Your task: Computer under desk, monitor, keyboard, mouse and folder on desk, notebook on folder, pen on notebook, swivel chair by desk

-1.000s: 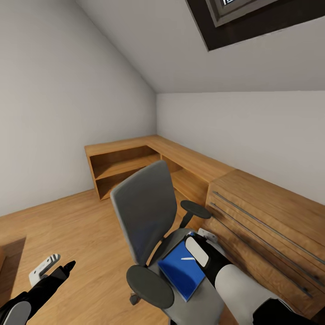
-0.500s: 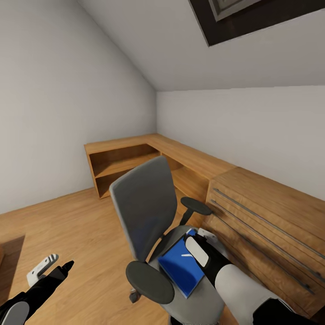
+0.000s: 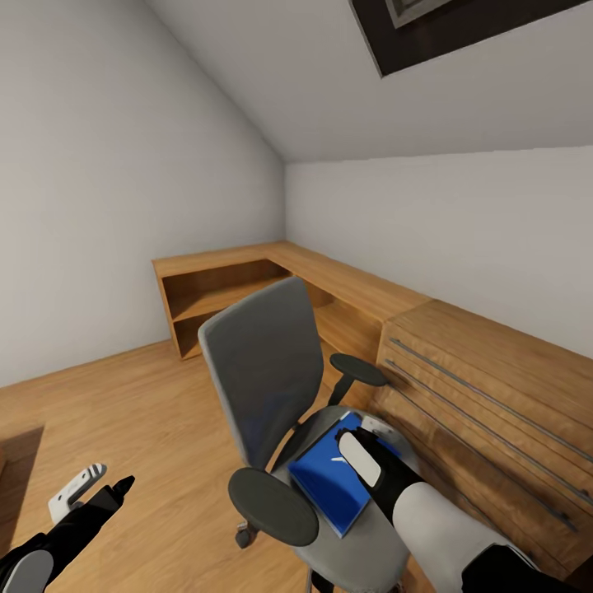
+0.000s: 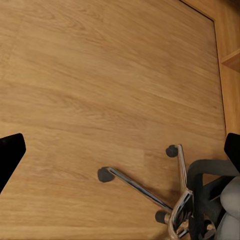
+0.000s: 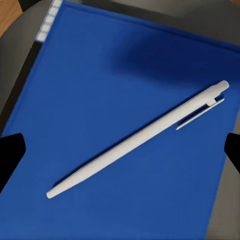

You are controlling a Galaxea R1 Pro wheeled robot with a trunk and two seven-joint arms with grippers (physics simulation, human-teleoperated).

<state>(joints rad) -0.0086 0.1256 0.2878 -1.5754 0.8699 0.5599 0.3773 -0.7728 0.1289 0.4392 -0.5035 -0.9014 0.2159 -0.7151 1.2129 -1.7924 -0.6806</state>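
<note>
On the chair (image 3: 272, 387) seat, right gripper (image 5: 120, 145) hangs wide open over pen (image 5: 137, 140) on folder (image 5: 125, 125); next, pinch the pen. Left gripper (image 4: 120, 150) is open too.

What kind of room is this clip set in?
Probably an attic room used as a home office: a sloped white ceiling with a dark skylight, a low L-shaped wooden shelf unit along the walls, and a grey padded swivel chair carrying a flat blue folder.
</note>
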